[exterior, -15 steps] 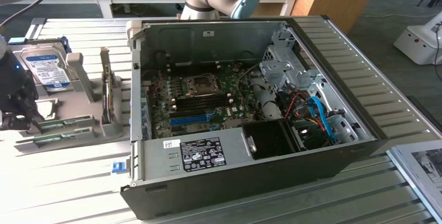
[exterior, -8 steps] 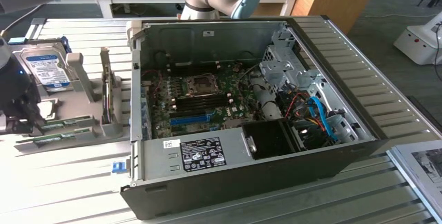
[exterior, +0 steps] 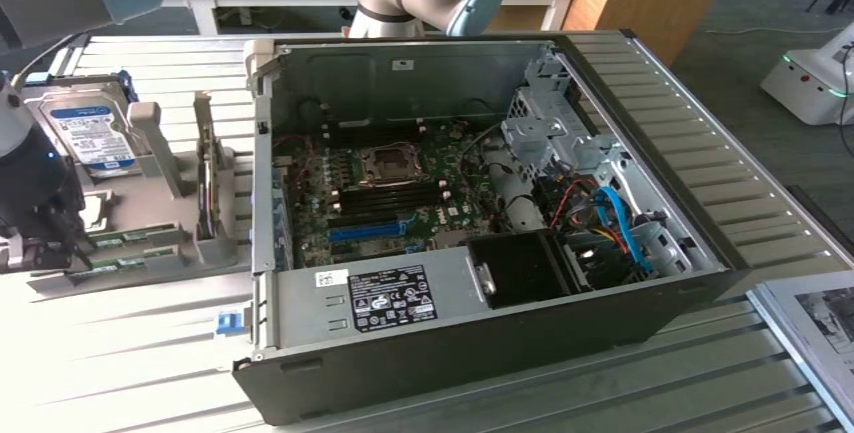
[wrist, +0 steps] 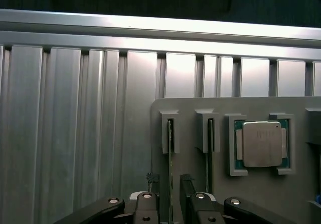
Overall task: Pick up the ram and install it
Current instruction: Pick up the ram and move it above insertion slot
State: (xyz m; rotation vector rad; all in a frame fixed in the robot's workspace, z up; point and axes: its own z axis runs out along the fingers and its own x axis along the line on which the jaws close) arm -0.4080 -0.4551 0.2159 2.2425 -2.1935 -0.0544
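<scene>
Jaws apart astride ram (wrist: pixel 170 176), processor (wrist: pixel 261 143) beside

Tabletop (exterior: pixel 134 373) ribbed silver-grey; computer case (exterior: pixel 441 373) black, motherboard (exterior: pixel 387 198) green with one blue slot strip (exterior: pixel 363 232); holder (wrist: pixel 190 113) pale grey, ram (wrist: pixel 170 158) in it dark green, processor (wrist: pixel 259 143) dull silver on green; end effector (wrist: pixel 169 184) black with bright silver screws (wrist: pixel 147 196).

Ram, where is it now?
The ram stands on edge in the grey holder, on the exterior view's left of the computer case, open pincer straddling it.

bright, even light (mild glare)
</scene>
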